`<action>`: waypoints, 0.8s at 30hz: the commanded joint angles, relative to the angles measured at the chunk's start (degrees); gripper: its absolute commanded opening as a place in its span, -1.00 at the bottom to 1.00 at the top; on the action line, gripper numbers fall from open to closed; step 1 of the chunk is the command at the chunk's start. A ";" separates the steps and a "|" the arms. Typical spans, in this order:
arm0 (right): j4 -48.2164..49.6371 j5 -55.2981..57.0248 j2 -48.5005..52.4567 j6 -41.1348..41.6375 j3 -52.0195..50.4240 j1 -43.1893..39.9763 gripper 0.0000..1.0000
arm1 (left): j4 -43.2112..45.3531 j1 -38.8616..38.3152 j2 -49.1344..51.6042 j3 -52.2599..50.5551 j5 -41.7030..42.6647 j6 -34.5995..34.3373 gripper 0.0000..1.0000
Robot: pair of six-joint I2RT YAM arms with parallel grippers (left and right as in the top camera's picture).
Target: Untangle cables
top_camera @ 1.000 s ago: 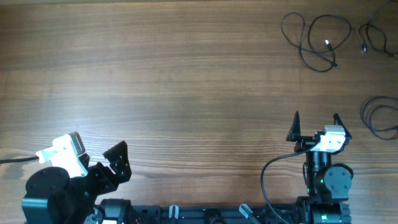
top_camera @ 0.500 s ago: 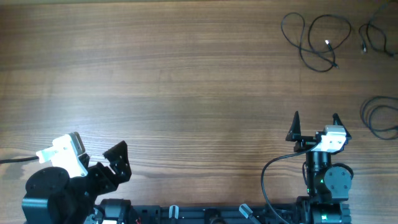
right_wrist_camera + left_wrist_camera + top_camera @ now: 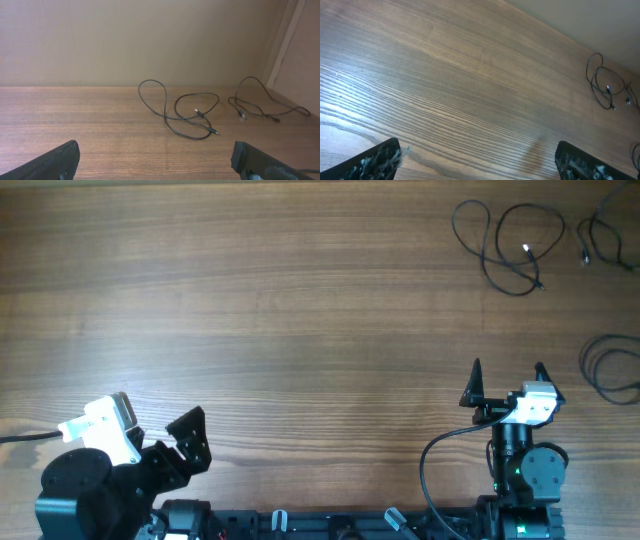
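Observation:
Three thin dark cables lie at the table's far right. In the overhead view one looped cable (image 3: 526, 249) lies at the top right, a second cable (image 3: 586, 254) runs off the top right corner, and a coiled cable (image 3: 585, 362) sits at the right edge. My right gripper (image 3: 508, 370) stands open near the front edge, well short of them, and its wrist view (image 3: 157, 160) shows the looped cable (image 3: 199, 113) ahead and another cable (image 3: 242, 114) to its right. My left gripper (image 3: 192, 438) is open at the front left, empty in its wrist view (image 3: 477, 160), where the cable (image 3: 607, 90) shows far off.
The wooden table (image 3: 300, 310) stretches bare between the arms and the cables. A thick black robot cable (image 3: 430, 455) loops beside the right arm's base. A beige wall (image 3: 150, 40) stands behind the table's far edge.

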 commanded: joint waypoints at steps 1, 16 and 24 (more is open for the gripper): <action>0.33 -0.31 -0.90 1.05 -0.26 0.33 1.00 | 0.11 0.33 -0.35 0.07 0.50 -0.33 1.00; 0.33 -0.31 -0.90 1.05 -0.26 0.33 1.00 | -0.04 0.11 -1.75 0.07 0.48 -0.33 1.00; 0.33 -0.33 -0.90 1.03 -0.26 0.33 1.00 | -0.26 0.42 -9.62 0.07 0.46 -0.31 1.00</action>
